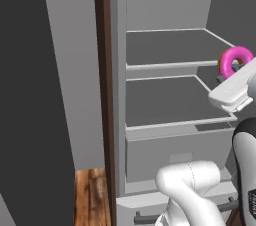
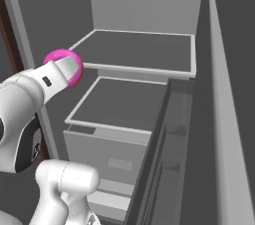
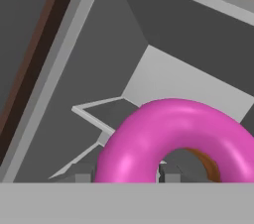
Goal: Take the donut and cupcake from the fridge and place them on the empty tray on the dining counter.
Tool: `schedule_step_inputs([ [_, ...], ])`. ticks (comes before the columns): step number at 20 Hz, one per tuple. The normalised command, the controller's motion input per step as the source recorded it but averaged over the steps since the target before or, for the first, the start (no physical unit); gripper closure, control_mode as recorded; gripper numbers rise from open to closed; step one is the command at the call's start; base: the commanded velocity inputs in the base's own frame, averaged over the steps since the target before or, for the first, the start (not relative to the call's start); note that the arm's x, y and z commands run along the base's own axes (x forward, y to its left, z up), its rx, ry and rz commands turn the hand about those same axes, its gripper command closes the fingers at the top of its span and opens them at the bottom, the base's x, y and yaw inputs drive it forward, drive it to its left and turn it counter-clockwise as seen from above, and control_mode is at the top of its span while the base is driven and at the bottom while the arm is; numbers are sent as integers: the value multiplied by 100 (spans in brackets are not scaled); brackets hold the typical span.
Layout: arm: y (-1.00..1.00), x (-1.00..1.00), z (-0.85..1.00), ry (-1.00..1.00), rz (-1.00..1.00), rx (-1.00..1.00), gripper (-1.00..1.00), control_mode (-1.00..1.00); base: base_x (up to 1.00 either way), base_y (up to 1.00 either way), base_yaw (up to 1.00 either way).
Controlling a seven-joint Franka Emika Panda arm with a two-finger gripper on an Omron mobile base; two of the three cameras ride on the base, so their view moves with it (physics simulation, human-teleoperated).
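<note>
Two-finger gripper (image 3: 161,171) was closed about halfway on the pink-iced ring donut with tan-brown base (image 3: 173,141), held on edge, in front of the open light-grey fridge (image 1: 165,100) at upper-shelf height. My read: light, soft, icing smearable and probably slick. One finger looked to sit in the hole, clamping the ring band; gentle force, no fast swings.

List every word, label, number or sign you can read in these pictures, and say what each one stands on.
None can be read.
Arm: a small white marking on the dark joint at the right edge of the left base view, too small and cut off to read.
Fridge, its shelves and drawer: no text.
Donut: plain pink icing, no text.
</note>
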Motion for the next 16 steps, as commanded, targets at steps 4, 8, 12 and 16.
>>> schedule_step_inputs([
  [4, 0, 0, 0, 4, 1, 0, 100, 100, 0, 0, 0],
  [8, 0, 0, 0, 0, 0, 0, 100, 100, -55, 0, 0],
  [12, 0, 0, 0, 0, 0, 0, 100, 100, -100, 0, 0],
  [16, 0, 0, 0, 0, 0, 0, 100, 100, -100, 0, 0],
])
